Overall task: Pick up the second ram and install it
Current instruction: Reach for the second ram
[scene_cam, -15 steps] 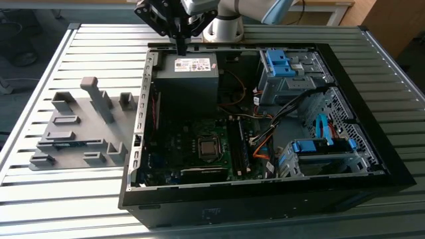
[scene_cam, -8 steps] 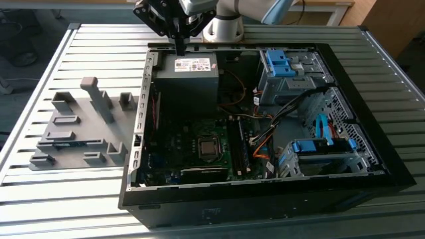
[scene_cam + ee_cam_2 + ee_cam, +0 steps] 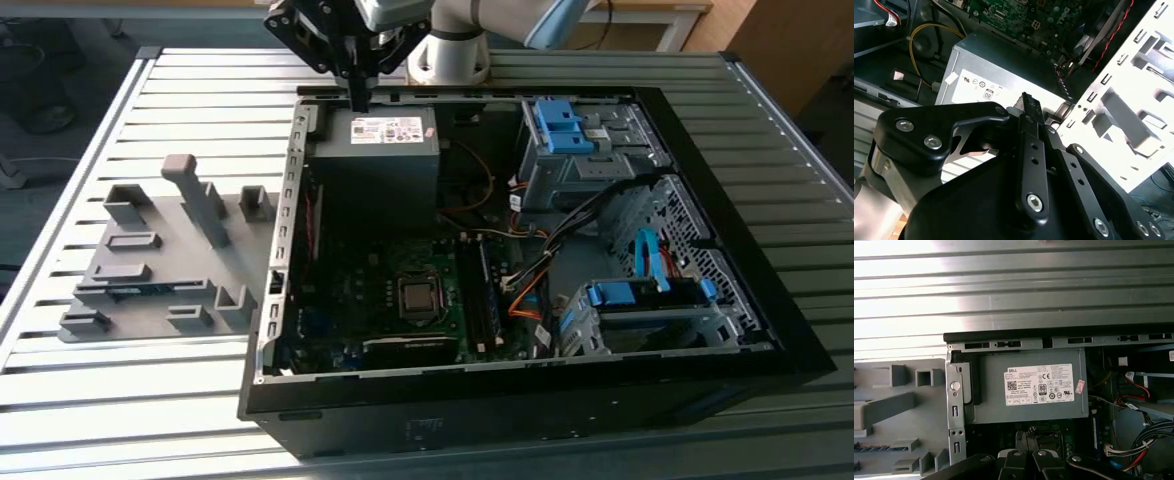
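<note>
- We've got the open computer case (image 3: 534, 395) lying on its side on the slatted metal table (image 3: 160, 410), insides facing up.
- The gripper (image 3: 358, 100) hangs over the far edge of the case, right above the power supply (image 3: 380, 160). It's not touching anything as far as we can see.
- The jaws look pinched close together, and we can't spot anything between them. In the exterior view they read as one thin dark tip, and it's the same story in the second wrist view, where the gripper (image 3: 1026, 102) points down at the power supply (image 3: 989, 65).
- In the first wrist view the gripper (image 3: 1028, 455) sits low in the picture, with the power supply (image 3: 1029, 410) and its pale label dead ahead.
- The second ram (image 3: 140, 291) is well away from the gripper. It's the thin blue-green strip lying in a slot of the grey fixture (image 3: 180, 250), which sits on the table at the exterior view's left, just beside the case.
- The first wrist view catches the same strip (image 3: 881, 447) in the fixture (image 3: 929, 405), next to the case wall.
- Inside the case, the motherboard (image 3: 360, 300) lies below the power supply, and the blue drive clips (image 3: 561, 125) are off toward the exterior view's right.
</note>
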Action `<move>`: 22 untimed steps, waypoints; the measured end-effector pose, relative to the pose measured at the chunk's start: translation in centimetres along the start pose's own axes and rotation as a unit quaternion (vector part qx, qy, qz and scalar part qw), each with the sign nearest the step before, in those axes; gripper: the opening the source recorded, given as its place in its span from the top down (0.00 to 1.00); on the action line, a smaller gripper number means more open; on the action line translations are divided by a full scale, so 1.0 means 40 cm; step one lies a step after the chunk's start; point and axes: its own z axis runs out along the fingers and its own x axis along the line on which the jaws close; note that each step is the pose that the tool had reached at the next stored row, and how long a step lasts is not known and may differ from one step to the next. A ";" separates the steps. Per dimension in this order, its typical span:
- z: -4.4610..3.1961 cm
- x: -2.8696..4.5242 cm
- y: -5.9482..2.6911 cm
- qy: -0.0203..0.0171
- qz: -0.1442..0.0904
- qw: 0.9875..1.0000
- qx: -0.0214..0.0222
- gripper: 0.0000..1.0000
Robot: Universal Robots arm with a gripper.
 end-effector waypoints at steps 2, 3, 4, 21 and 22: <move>0.000 0.002 0.000 0.000 0.000 1.000 0.000 0.89; 0.000 0.002 0.000 0.000 0.000 1.000 0.000 0.89; 0.000 0.003 0.000 0.000 0.000 1.000 0.000 0.89; 0.002 0.018 -0.001 0.000 0.000 1.000 0.000 0.89; 0.002 0.019 -0.002 0.000 0.000 1.000 0.000 0.89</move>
